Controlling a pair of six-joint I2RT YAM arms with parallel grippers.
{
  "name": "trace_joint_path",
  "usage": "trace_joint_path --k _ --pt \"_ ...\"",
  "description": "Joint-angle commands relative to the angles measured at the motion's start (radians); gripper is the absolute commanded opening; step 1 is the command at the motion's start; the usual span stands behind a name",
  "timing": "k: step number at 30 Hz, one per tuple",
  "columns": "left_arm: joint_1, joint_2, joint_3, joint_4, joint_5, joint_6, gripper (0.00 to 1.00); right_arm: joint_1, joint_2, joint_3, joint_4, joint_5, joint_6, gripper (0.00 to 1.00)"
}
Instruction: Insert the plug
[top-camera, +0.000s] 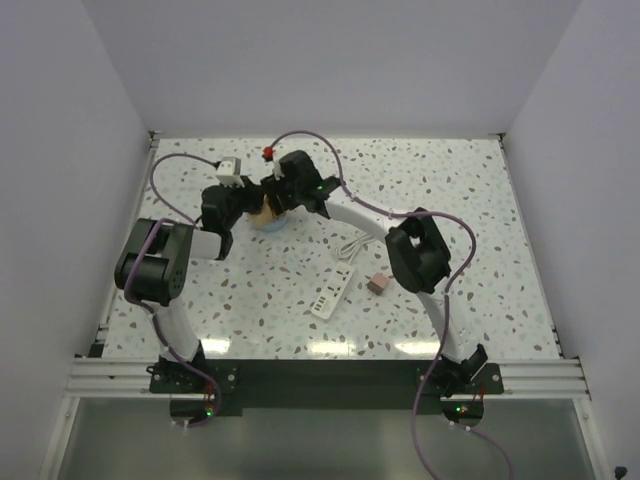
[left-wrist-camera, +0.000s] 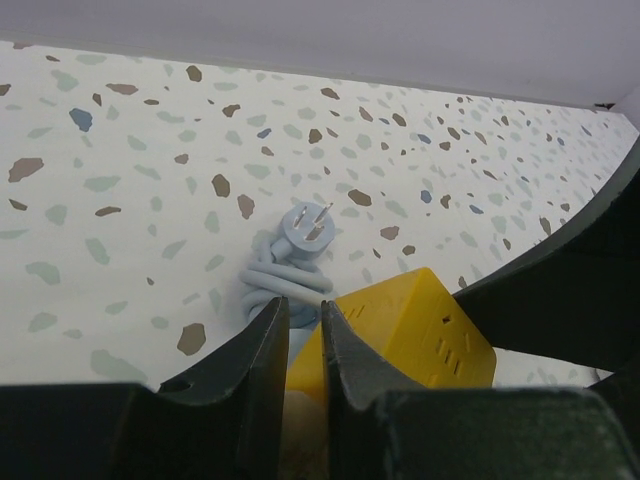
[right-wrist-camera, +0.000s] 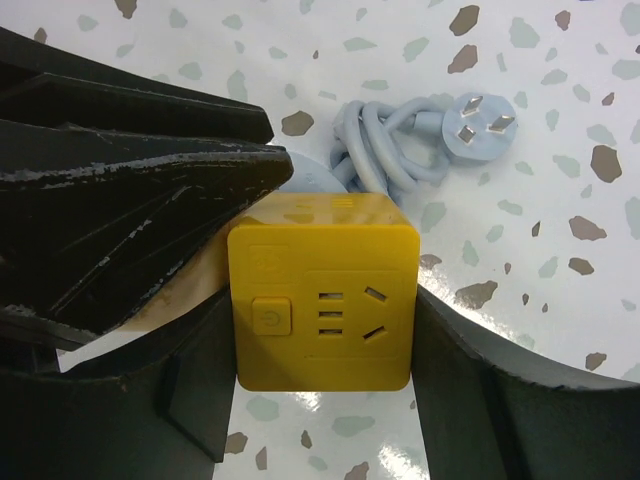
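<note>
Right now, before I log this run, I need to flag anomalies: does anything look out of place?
The pink plug lies loose beside the white power strip, not inserted, while the left gripper and right gripper both crowd the yellow cube well behind it. Nothing looks spilled or damaged.

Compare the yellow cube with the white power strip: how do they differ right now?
The yellow cube is boxy; the white power strip is long and flat. The cube is clamped in the right gripper at the far middle; the strip lies untouched on the table, nearer the arm bases. The cube is bright yellow, the strip white. Both show socket slots.
</note>
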Motion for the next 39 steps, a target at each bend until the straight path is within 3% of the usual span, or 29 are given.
trace_joint_path --k 1,22,29,33,34,37,39 --pt "-0.048 0.054 -0.041 -0.12 0.083 0.01 0.24 0.004 0.008 -0.126 -0.083 0.025 0.037 0.0" --pt "-0.232 0.117 -0.041 -0.044 0.211 0.013 0.2 0.01 -0.282 -0.456 -0.001 0.053 0.045 0.0" --pt "-0.252 0.049 -0.108 0.015 0.228 -0.009 0.21 0.006 -0.355 -0.532 -0.004 0.077 0.033 0.0" --pt "-0.252 -0.061 -0.142 -0.025 0.127 0.011 0.39 -0.005 -0.334 -0.47 -0.03 0.079 0.007 0.0" --pt "-0.252 -0.08 -0.144 -0.037 0.109 0.017 0.54 -0.008 -0.326 -0.458 -0.04 0.07 0.002 0.0" --pt "-0.249 -0.139 -0.142 -0.096 0.031 0.045 0.74 -0.026 -0.3 -0.408 -0.053 0.046 -0.012 0.0" --pt "-0.249 -0.169 -0.139 -0.137 -0.032 0.065 0.78 -0.039 -0.277 -0.369 -0.066 0.022 -0.027 0.0"
